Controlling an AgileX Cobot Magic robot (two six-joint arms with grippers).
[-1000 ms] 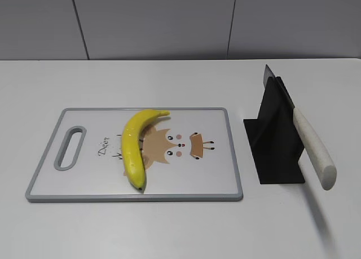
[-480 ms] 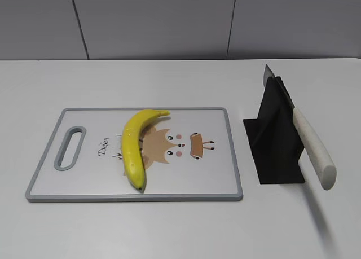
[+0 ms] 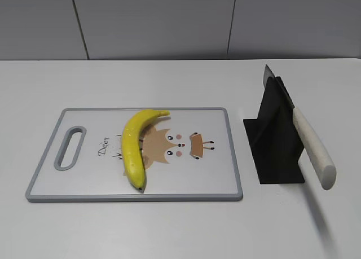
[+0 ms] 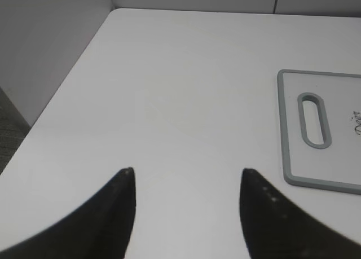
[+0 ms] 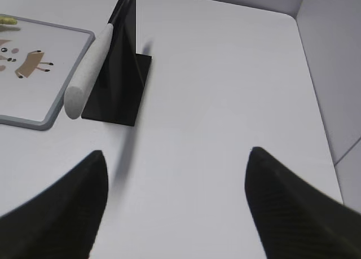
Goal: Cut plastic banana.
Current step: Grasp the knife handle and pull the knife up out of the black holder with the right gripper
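Note:
The plastic banana (image 3: 134,144), glossy yellow and whole, lies on a white cutting board (image 3: 214,180) with a grey rim and a cartoon print. A knife with a white handle (image 3: 313,149) rests slanted in a black stand (image 3: 273,140) to the right of the board; it also shows in the right wrist view (image 5: 88,73). My left gripper (image 4: 187,171) is open and empty over bare table left of the board's handle hole (image 4: 314,119). My right gripper (image 5: 176,152) is open and empty over bare table near the stand (image 5: 121,73). Neither gripper shows in the exterior view.
The white table (image 3: 180,78) ends at grey wall panels at the back. The table's left edge (image 4: 53,101) shows in the left wrist view. A grey side wall (image 5: 330,56) borders the table on the right in the right wrist view.

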